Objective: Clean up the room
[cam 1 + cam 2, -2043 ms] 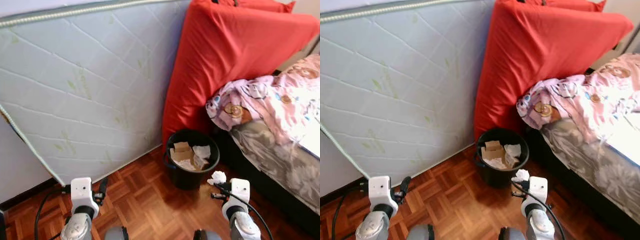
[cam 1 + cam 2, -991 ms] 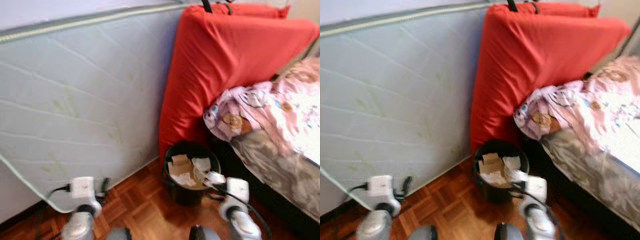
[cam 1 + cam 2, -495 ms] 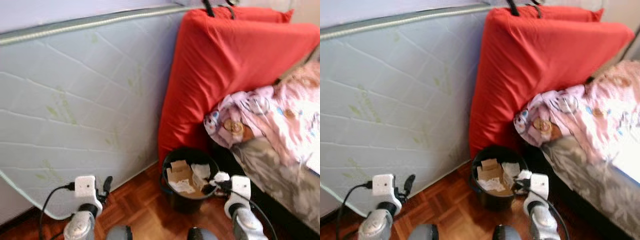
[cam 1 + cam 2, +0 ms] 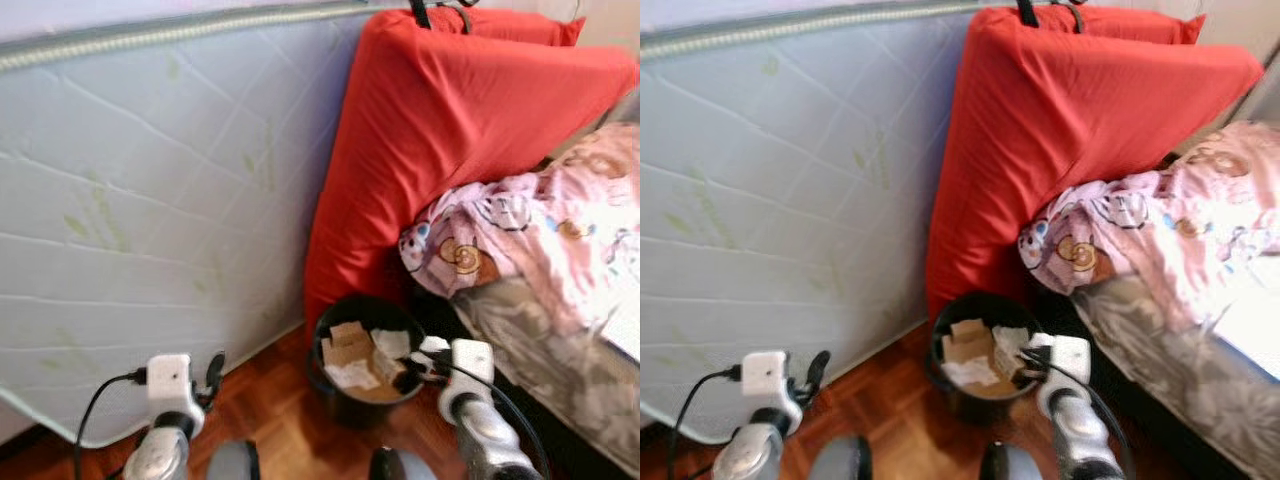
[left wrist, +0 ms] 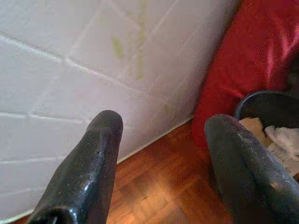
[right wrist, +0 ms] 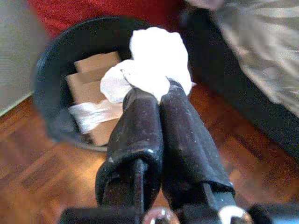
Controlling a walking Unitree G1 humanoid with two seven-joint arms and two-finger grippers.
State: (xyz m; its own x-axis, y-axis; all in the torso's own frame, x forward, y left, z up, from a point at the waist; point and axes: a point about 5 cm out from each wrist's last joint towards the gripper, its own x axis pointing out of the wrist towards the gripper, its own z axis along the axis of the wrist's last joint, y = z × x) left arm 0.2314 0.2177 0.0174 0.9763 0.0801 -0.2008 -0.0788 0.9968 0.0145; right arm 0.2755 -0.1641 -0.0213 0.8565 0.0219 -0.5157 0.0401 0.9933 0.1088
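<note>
A black trash bin [image 4: 345, 398] stands on the wood floor at the foot of the red mattress, holding cardboard pieces [image 4: 345, 346] and white paper [image 4: 392, 341]. My right gripper [image 6: 156, 95] is shut on a crumpled white tissue [image 6: 154, 63] and hangs over the bin's right rim, seen as right gripper [image 4: 412, 367] in the left eye view. My left gripper [image 5: 161, 140] is open and holds nothing, low at the left near the white mattress.
A white quilted mattress [image 4: 150, 190] leans on the wall at left, a red mattress [image 4: 450, 120] beside it. A bed with a pink patterned blanket [image 4: 540, 225] and grey sheet [image 4: 540, 340] runs along the right. Parquet floor [image 4: 270, 420] lies between.
The camera has come closer to the bin. My right gripper with the tissue has moved from beside the bin to over its right rim.
</note>
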